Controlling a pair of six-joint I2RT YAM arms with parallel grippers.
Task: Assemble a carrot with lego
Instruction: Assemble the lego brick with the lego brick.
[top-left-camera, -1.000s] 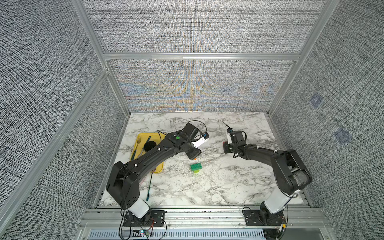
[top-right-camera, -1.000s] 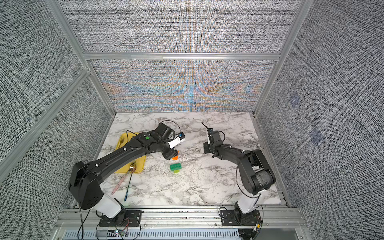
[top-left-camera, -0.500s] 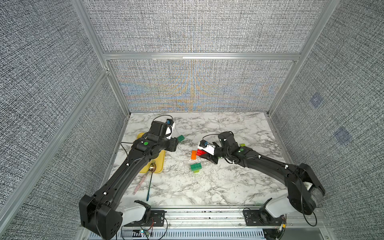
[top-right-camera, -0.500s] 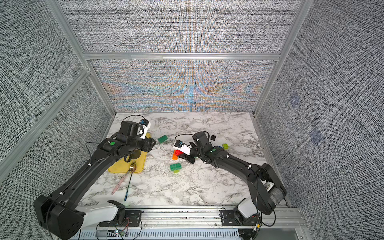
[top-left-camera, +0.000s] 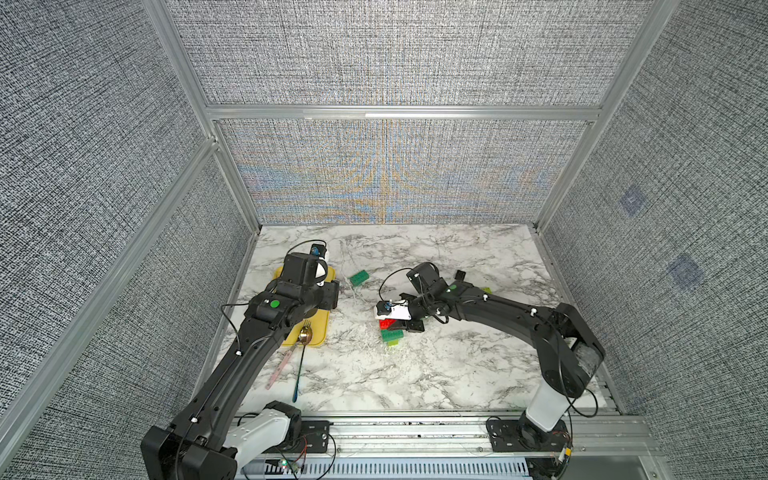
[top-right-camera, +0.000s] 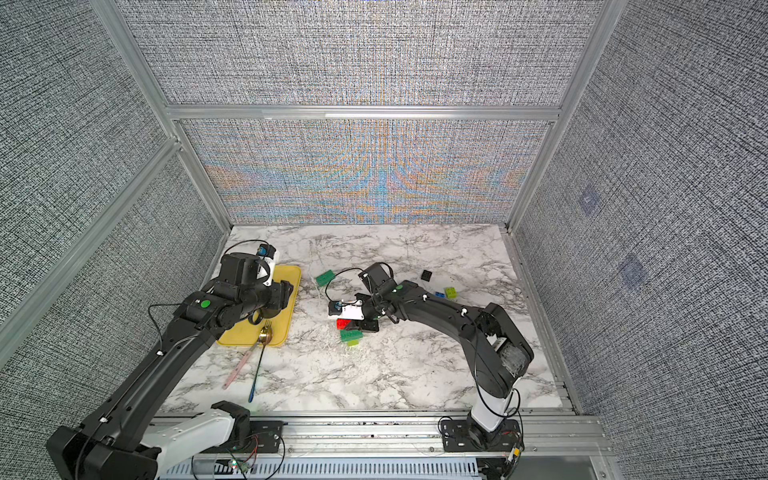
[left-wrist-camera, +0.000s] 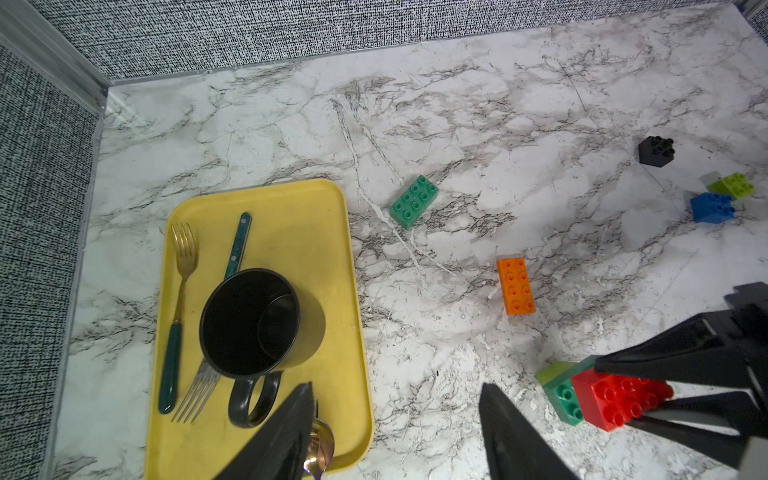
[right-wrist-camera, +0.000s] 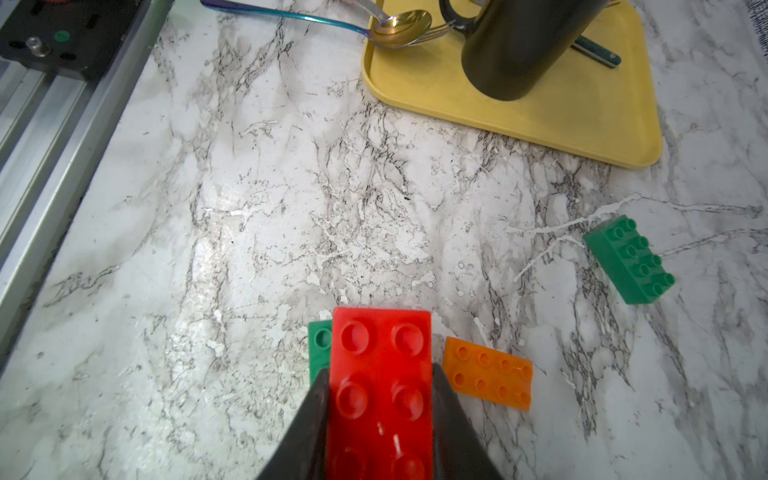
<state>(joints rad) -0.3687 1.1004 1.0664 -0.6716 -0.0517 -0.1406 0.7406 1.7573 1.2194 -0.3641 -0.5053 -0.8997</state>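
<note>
My right fingers (right-wrist-camera: 380, 419) are clamped on the red brick (right-wrist-camera: 380, 374), held just over the dark green and lime stack (top-left-camera: 391, 336) at mid desk (top-left-camera: 415, 374); the carrot is only that stub so far. The red brick's long axis looks roughly in line with the green one beneath, slightly offset, so pressing down should seat it. My left fingers (left-wrist-camera: 395, 436) are apart, empty, over the yellow tray (left-wrist-camera: 291, 208). Orange brick (left-wrist-camera: 516, 286) lies loose between both arms.
</note>
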